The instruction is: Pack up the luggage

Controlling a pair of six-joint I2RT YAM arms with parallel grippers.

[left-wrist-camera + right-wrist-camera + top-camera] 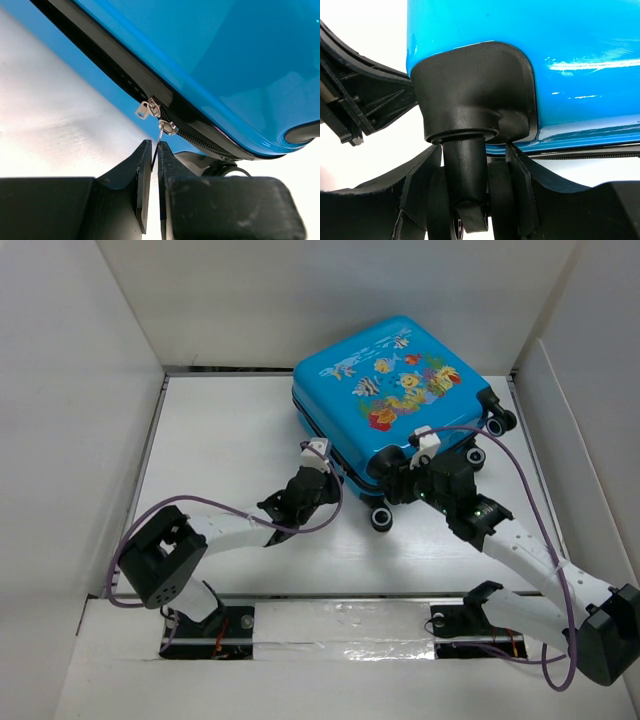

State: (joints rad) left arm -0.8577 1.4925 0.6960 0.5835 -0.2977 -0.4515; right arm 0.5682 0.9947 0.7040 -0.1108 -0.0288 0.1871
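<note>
The luggage (395,390), a bright blue suitcase with a fish print, lies flat and closed at the back right of the table. My left gripper (322,478) is at its front left edge. In the left wrist view that gripper (154,150) is shut on the thin metal zipper pull (160,140), which hangs from a slider (168,128) on the black zipper band; a second slider (150,107) sits right beside it. My right gripper (402,480) is at the near corner. Its fingers (422,180) press both sides of a black caster wheel (465,195) under the blue shell (520,40).
White walls (70,390) box in the table (230,440) on three sides. Other black wheels (382,517) (498,421) stick out from the suitcase's near right end. Part of the left arm (355,100) shows close by in the right wrist view.
</note>
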